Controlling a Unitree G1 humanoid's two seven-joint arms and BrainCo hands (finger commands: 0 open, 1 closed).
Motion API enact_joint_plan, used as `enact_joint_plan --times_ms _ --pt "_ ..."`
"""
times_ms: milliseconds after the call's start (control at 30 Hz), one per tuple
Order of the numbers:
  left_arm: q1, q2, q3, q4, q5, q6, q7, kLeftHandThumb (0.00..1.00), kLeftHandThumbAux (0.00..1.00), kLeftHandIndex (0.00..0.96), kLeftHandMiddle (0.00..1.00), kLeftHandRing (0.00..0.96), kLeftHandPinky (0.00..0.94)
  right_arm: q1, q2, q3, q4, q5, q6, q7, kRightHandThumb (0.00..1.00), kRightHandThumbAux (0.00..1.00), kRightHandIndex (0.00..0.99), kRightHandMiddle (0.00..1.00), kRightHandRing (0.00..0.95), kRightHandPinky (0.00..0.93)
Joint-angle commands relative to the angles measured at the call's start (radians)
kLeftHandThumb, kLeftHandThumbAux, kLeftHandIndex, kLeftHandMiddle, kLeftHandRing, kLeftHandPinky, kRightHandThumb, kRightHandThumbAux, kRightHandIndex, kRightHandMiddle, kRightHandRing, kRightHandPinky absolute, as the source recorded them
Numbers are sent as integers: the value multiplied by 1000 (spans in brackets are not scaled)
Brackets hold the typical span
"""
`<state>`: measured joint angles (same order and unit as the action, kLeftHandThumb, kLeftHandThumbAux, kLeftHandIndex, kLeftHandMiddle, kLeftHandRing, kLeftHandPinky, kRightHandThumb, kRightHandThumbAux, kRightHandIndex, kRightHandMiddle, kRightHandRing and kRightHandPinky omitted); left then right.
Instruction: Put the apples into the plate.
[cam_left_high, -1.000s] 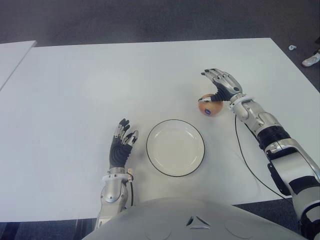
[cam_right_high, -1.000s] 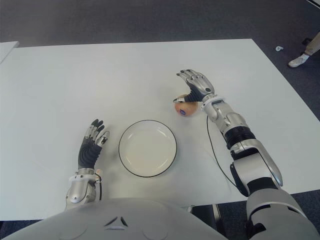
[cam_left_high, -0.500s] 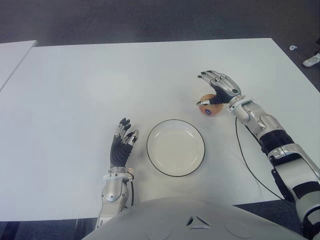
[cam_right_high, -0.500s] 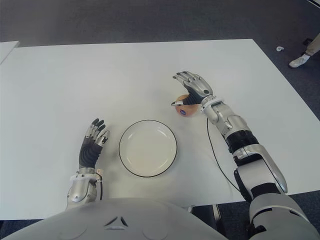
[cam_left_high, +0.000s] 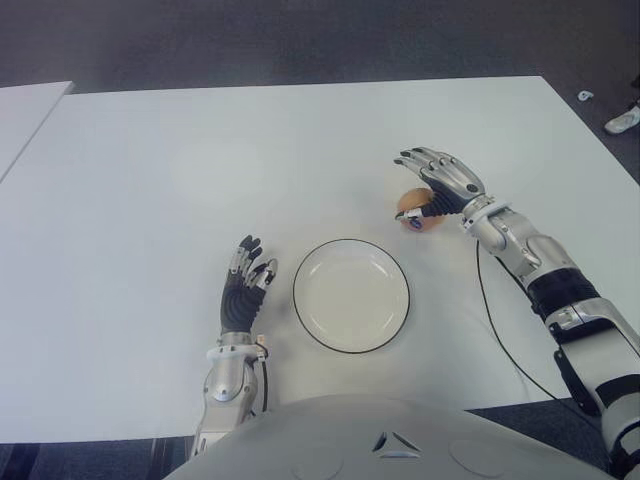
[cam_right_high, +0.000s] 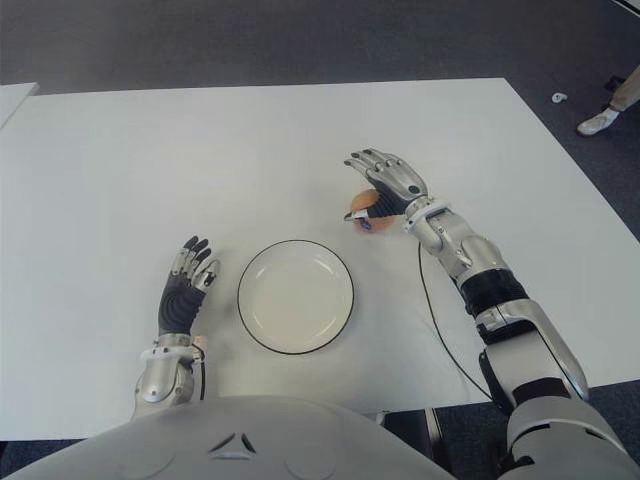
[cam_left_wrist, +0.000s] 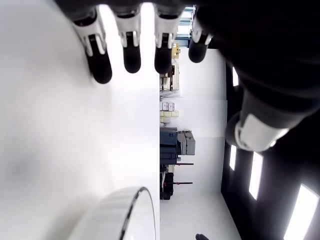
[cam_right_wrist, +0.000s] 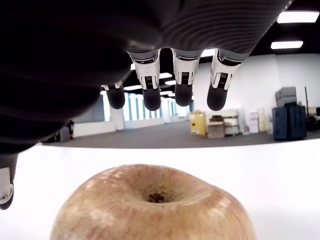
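A yellow-red apple (cam_left_high: 410, 208) with a blue sticker sits on the white table (cam_left_high: 200, 170), just beyond the plate's right side. My right hand (cam_left_high: 437, 182) hovers over it, palm down. Its fingers (cam_right_wrist: 182, 87) stretch out above the apple (cam_right_wrist: 152, 210) without closing, and the thumb is low beside the fruit. The white plate (cam_left_high: 351, 295) with a dark rim is empty, near the table's front edge. My left hand (cam_left_high: 243, 285) shows left of the plate with straight fingers (cam_left_wrist: 131, 50) holding nothing; the plate's rim (cam_left_wrist: 127, 207) appears in its wrist view.
A black cable (cam_left_high: 495, 330) runs along my right forearm over the table. Another white table's corner (cam_left_high: 25, 110) shows at the far left. Dark carpet lies beyond the far edge, with a person's shoe (cam_left_high: 622, 120) at the right.
My right hand has come down and a little toward me over the apple, covering more of it. The left hand and the plate have not moved.
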<state>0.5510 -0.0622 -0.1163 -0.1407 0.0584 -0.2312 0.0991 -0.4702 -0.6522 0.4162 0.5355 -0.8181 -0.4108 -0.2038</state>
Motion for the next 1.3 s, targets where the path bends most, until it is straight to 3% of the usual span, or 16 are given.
enact_joint_plan --times_ms 33,500,900,1300 --pt "3 3 1 29 1 5 -7 225 580 49 122 124 141 48 -4 -6 -33 5 16 25 320 466 16 31 29 73" --pt "14 14 5 26 8 -20 -6 198 580 47 112 114 138 72 16 -17 -7 21 39 35 344 468 14 27 28 77" --pt "35 13 9 -6 -24 8 -22 200 571 51 110 106 120 81 40 -11 28 25 45 15 343 462 10 25 29 82" --pt "75 19 15 -59 -26 34 -26 199 570 53 113 113 131 76 84 18 133 7 36 -61 349 464 11 26 31 86"
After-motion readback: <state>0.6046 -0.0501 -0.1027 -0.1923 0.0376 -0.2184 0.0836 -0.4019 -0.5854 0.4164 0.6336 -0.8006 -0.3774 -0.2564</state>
